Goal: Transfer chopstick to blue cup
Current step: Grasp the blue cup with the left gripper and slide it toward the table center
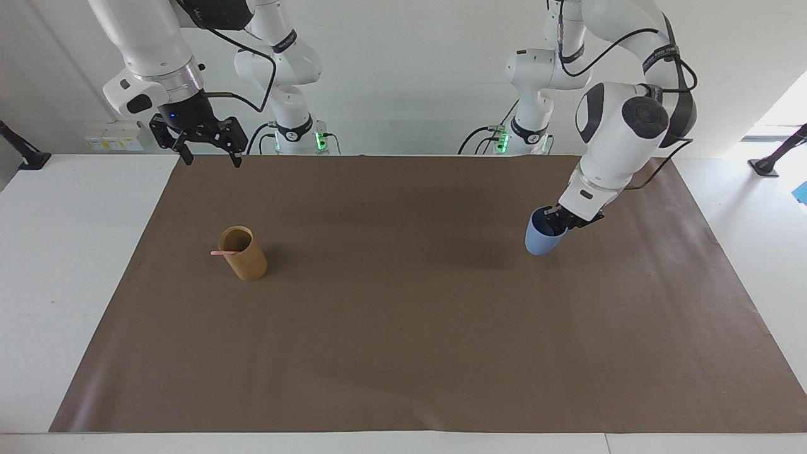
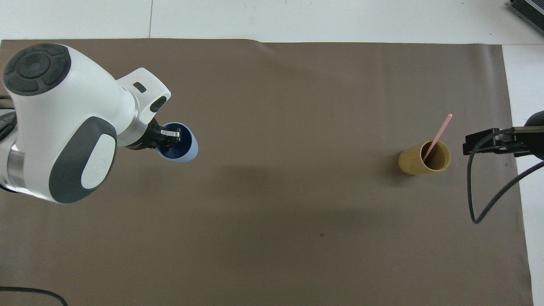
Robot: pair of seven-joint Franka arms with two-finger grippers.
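Aloft, blue cup in left gripper

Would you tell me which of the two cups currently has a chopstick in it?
The tan cylindrical holder toward the right arm's end: a pink chopstick leans out over its rim. The blue cup, gripped at its rim by the left gripper, shows none.

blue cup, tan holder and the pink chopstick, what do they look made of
Blue cup, gripped by its rim in the left gripper and lifted: likely plastic or glazed ceramic; its wall is even, matte and seamless. Tan holder: probably bamboo or wood, going by its warm colour and dull surface. Pink chopstick leaning in the holder: plastic or painted wood; too thin to tell. The right gripper waits.
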